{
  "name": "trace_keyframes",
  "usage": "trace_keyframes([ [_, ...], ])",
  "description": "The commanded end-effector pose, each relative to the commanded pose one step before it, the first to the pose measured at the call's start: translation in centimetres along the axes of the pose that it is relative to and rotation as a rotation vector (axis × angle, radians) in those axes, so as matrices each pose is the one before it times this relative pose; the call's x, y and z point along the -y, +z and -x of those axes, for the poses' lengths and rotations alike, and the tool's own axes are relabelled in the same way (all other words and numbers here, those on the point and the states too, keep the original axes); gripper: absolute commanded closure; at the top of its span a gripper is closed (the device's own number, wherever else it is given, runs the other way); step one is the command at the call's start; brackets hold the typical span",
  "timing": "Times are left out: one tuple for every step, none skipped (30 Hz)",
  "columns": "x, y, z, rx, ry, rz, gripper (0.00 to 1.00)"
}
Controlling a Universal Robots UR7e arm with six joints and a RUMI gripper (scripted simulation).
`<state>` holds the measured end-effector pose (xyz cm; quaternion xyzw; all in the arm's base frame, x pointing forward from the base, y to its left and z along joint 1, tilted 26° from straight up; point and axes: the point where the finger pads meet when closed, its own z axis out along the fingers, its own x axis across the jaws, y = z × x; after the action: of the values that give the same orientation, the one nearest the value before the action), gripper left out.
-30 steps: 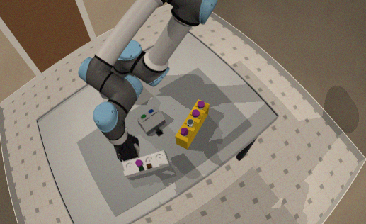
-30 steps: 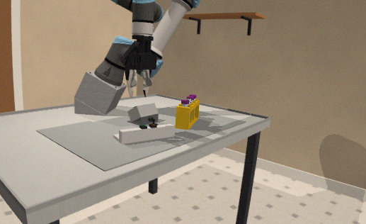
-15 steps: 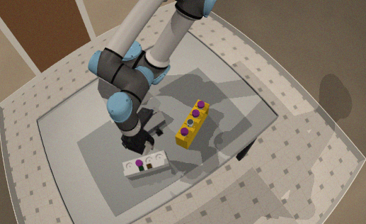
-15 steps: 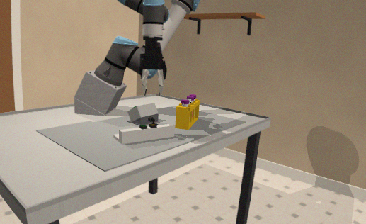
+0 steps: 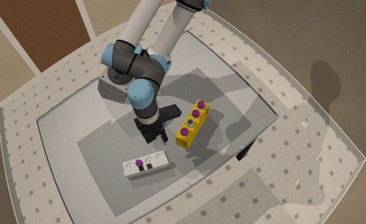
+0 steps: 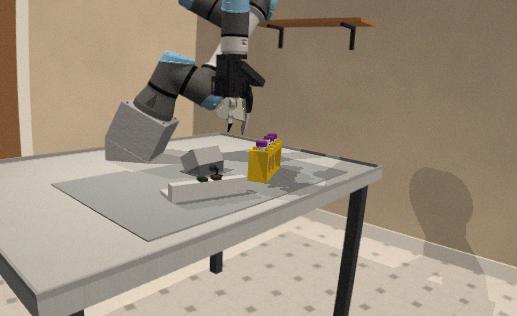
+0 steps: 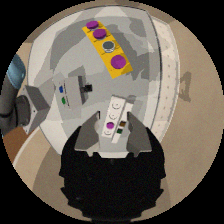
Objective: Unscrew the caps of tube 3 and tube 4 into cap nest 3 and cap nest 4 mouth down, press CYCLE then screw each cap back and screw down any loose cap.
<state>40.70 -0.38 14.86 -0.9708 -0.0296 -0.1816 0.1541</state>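
Note:
The yellow decapping station (image 5: 192, 122) holds four tubes. Three carry purple caps (image 5: 195, 113); one tube (image 5: 190, 122), second from the near end, stands uncapped with a grey mouth. The white cap tray (image 5: 146, 164) holds one purple cap (image 5: 139, 162) in its second nest from the left in the top view; the other nests are empty. Both tray lamps (image 5: 145, 167) look dark. My gripper (image 5: 159, 142) hangs high over the table between tray and station, open, with nothing between the fingers. In the wrist view the fingers frame the tray (image 7: 114, 120) far below.
The grey key housing (image 6: 201, 159) stands behind the tray; its blue key (image 7: 60, 89) and green key (image 7: 64, 100) show in the wrist view. The arm's base block (image 6: 138, 132) sits at the back of the table. A wall shelf (image 6: 318, 23) hangs above.

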Motion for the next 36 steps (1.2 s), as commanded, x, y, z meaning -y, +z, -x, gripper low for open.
trace_keyframes([
  [3.066,-0.028,-0.309,0.00955,0.06076,0.02415,0.65],
  [0.834,-0.001,-0.021,-0.00001,0.0,-0.00002,0.65],
  [0.834,-0.001,-0.021,-0.00001,0.0,-0.00002,0.65],
  [0.0,0.0,0.0,0.0,0.0,0.0,0.65],
  [0.0,0.0,0.0,0.0,0.0,0.0,0.65],
  [0.834,0.001,-0.023,-0.00001,0.0,-0.00001,0.65],
  [0.834,-0.001,-0.021,-0.00001,0.0,-0.00002,0.65],
  [0.834,-0.001,-0.021,-0.00001,0.0,-0.00002,0.65],
  [0.834,-0.001,-0.021,-0.00001,0.0,-0.00002,0.65],
  [0.834,-0.001,-0.021,-0.00001,0.0,-0.00002,0.65],
  [0.0,0.001,-0.001,0.0,0.0,0.0,0.65],
  [0.834,-0.001,-0.021,-0.00002,0.0,-0.00002,0.65],
  [0.834,-0.001,-0.021,-0.00002,0.0,-0.00002,0.65],
  [0.081,0.0,-0.002,0.0,0.0,0.0,0.65],
  [0.0,0.0,0.0,0.0,0.0,0.0,0.65],
  [0.0,0.0,0.0,0.0,0.0,0.0,0.65],
  [-0.004,-0.005,0.004,-0.00001,-0.00001,-0.00002,0.65],
  [0.001,0.002,-0.002,0.0,0.0,0.00001,0.65],
  [0.001,0.001,-0.001,0.0,0.0,0.0,0.65],
  [0.001,0.001,-0.001,0.0,0.0,0.0,0.65],
  [0.0,0.0,0.0,0.0,0.0,0.0,0.65],
  [0.0,0.0,0.0,0.0,0.0,0.0,0.65],
  [0.001,0.001,-0.001,0.0,0.0,0.00001,0.65],
  [-0.005,-0.003,0.003,-0.00001,-0.00001,-0.00002,0.65],
  [0.004,0.302,-0.002,0.00001,0.00001,0.00001,0.65],
  [-0.001,0.298,0.001,0.0,0.0,-0.00001,0.65],
  [-0.001,0.298,0.001,0.0,0.0,-0.00001,0.65],
  [0.0,0.299,0.001,0.0,0.0,-0.00001,0.65],
  [0.003,0.306,-0.004,0.0,0.0,0.00001,0.65],
  [0.0,0.3,0.0,0.0,0.0,0.0,0.65],
  [0.0,0.3,0.0,0.0,0.0,0.0,0.65],
  [-0.001,0.3,-0.006,0.0,0.0,0.0,0.65],
  [-0.001,0.3,-0.007,0.0,0.0,0.0,0.65],
  [-0.001,0.3,-0.007,0.0,0.0,0.0,0.65],
  [-0.001,0.3,-0.008,0.0,0.0,0.0,0.65],
  [0.0,0.25,0.0,0.0,0.0,0.0,0.65],
])
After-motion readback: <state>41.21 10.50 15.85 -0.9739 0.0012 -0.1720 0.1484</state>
